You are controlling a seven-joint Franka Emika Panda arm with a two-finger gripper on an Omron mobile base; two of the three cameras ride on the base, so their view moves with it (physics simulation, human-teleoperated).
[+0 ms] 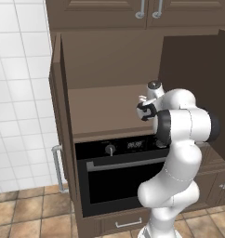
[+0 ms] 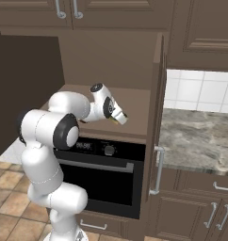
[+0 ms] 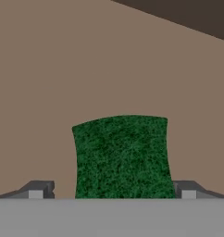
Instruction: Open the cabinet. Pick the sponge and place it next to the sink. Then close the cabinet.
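The cabinet stands with both doors swung wide, and its plain brown shelf is bare apart from the sponge. The sponge lies flat on the shelf, green face up. It sits between my two fingertips with a gap on the left side only. My gripper is open and hangs just over the sponge, reaching into the cabinet above the shelf's front part. The sink is out of view.
A black oven sits right below the shelf. The open doors flank my arm on both sides. A marble counter runs to the right of the cabinet, under white wall tiles.
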